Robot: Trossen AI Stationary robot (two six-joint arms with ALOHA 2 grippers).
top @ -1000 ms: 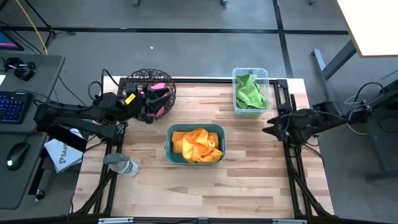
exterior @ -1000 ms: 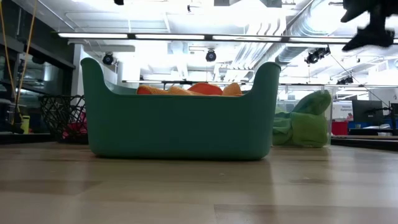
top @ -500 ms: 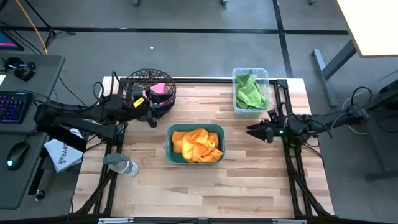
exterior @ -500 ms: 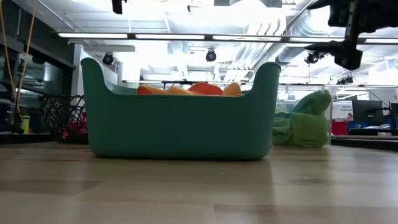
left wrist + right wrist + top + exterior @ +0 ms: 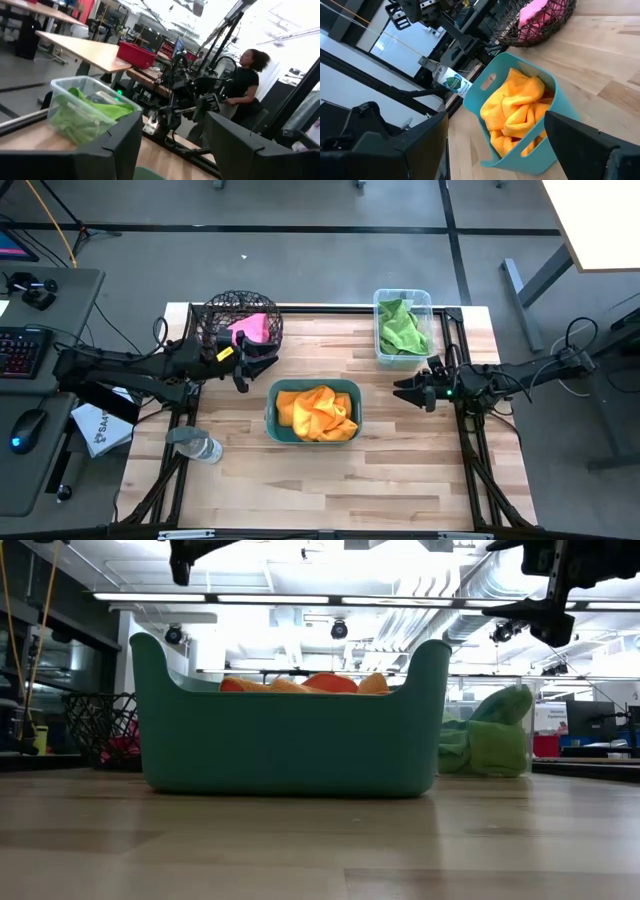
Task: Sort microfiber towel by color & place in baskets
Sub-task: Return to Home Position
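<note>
As the left gripper (image 5: 250, 366) has drawn back from the wire-mesh basket (image 5: 213, 316) behind-left of the teal tub (image 5: 272, 395), we see from above the pink towel (image 5: 251, 327) inside it, and the right gripper (image 5: 404, 391) right of the tub. From the low camera, the orange towel (image 5: 330, 683) tops the tub. Both wrist views show jaws open and empty; sorting looks done.

Bright ceiling strip lights (image 5: 300, 598) glare in the low view; the table (image 5: 300, 490) is evenly lit.

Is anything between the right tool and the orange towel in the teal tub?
Nothing visible does. Only bare table lies between the right tool and the teal tub, and the orange towel lies uncovered in it.
</note>
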